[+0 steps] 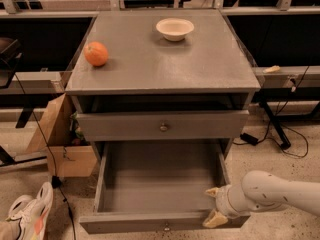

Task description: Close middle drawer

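2 fingers (212, 191) of the tool (214, 205) stand wide apart astride the middle drawer (160, 184) front's right end.

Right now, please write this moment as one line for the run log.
middle drawer: pulled out | gripper: open, at its front right corner | cabinet top: orange, bowl | status: not closed
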Controlling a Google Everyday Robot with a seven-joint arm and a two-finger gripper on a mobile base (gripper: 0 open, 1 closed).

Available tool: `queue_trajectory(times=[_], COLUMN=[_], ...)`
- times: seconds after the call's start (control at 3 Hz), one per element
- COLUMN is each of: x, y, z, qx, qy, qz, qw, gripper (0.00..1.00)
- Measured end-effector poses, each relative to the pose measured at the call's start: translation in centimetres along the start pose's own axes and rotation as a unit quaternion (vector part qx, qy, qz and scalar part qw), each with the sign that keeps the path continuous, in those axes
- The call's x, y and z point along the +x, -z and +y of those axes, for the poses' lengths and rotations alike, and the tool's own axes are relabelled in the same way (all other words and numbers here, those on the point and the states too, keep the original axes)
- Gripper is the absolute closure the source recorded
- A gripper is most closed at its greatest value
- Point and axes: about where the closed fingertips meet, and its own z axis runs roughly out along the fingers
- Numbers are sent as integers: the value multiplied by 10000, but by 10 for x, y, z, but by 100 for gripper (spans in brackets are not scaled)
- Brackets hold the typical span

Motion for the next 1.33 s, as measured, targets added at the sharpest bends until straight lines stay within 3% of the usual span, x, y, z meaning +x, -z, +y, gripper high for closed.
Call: queue_trajectory(times=[0.67,1.0,1.33], x=[-25,-46,-55], y=[-21,-37,-53], z=[1,0,-5], qx=[10,-100,-178], qy=[-472,-554,-657], qz=[586,744,699], qw=[9972,9956,9952], gripper=[0,0,0])
